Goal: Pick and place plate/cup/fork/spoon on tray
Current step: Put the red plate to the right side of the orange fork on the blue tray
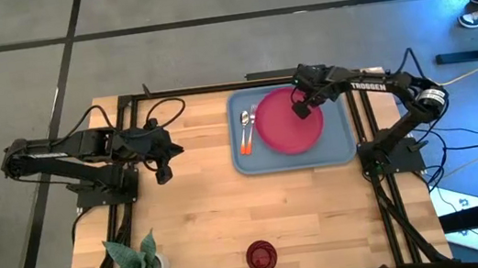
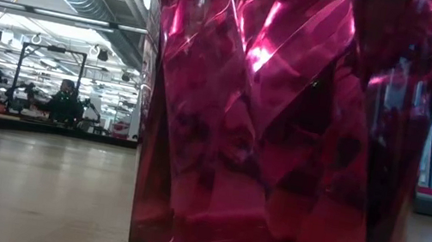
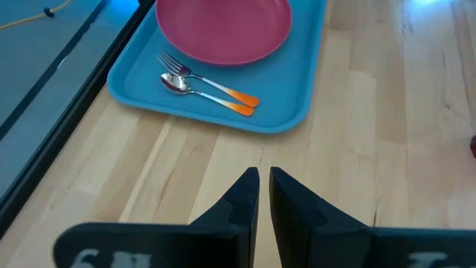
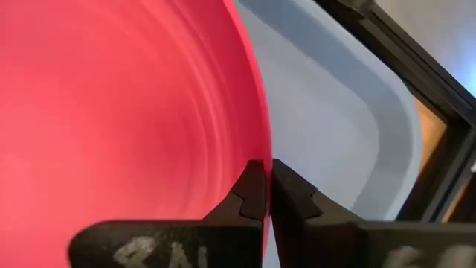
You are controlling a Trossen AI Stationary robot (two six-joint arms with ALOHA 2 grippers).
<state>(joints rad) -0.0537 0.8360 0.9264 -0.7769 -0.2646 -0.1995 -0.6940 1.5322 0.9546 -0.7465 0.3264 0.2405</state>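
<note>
From above, the plate (image 1: 290, 124) lies on the tray (image 1: 342, 143) beside the fork (image 1: 252, 125) and spoon (image 1: 244, 131), the cup (image 1: 260, 256) stands apart near the table's front edge, filling the low view, and the right gripper (image 4: 266, 195) pinches the plate's rim while the left gripper (image 3: 263, 195), fingers nearly together, hovers over bare wood.

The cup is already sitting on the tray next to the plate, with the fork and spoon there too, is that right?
Not quite. The cup is off the tray, standing alone on the bare wood near the table's front edge, as the high view shows. The rest holds: the plate, fork and spoon are on the tray.
</note>
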